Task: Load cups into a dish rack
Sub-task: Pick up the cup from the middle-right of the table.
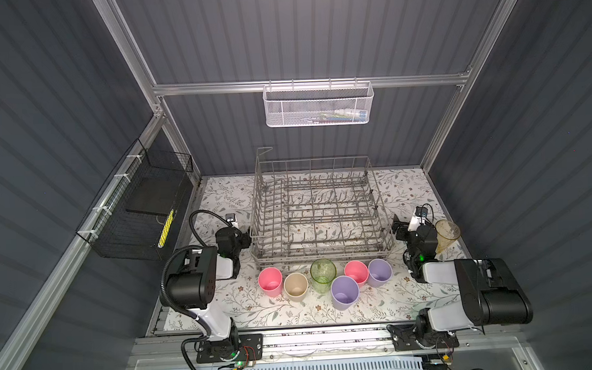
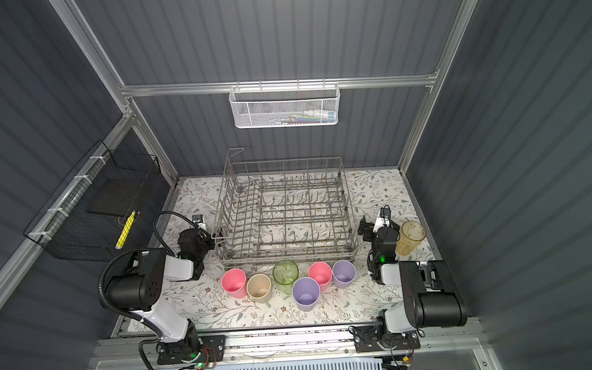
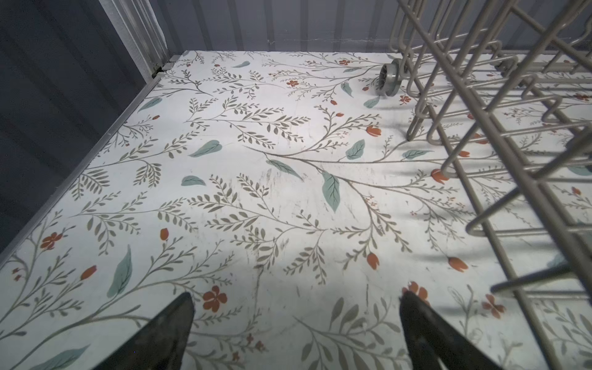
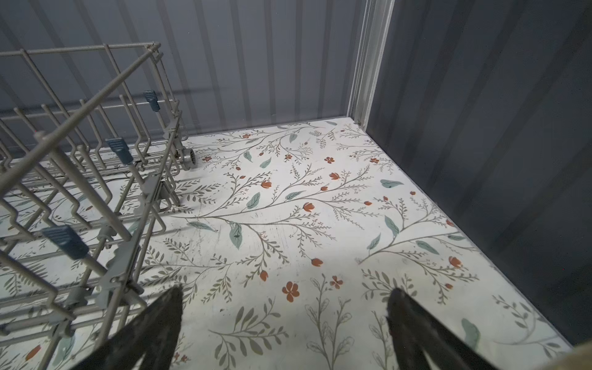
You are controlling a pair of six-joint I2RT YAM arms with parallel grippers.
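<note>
cups [image 1: 323,274] stood on the bench [image 1: 244,309], outside the dish rack [image 1: 317,208]
six are grouped just in front of the rack; the amber cup [image 1: 447,236] is placed beside the right arm. the left end effector [image 3: 296,294] and right end effector [image 4: 285,291] are held wide open, nothing gripped.

We've got the dish rack [image 1: 317,210] on the floral table [image 1: 406,195]. Six cups [image 1: 323,274] stand before it, an amber cup [image 1: 447,236] off right.
</note>
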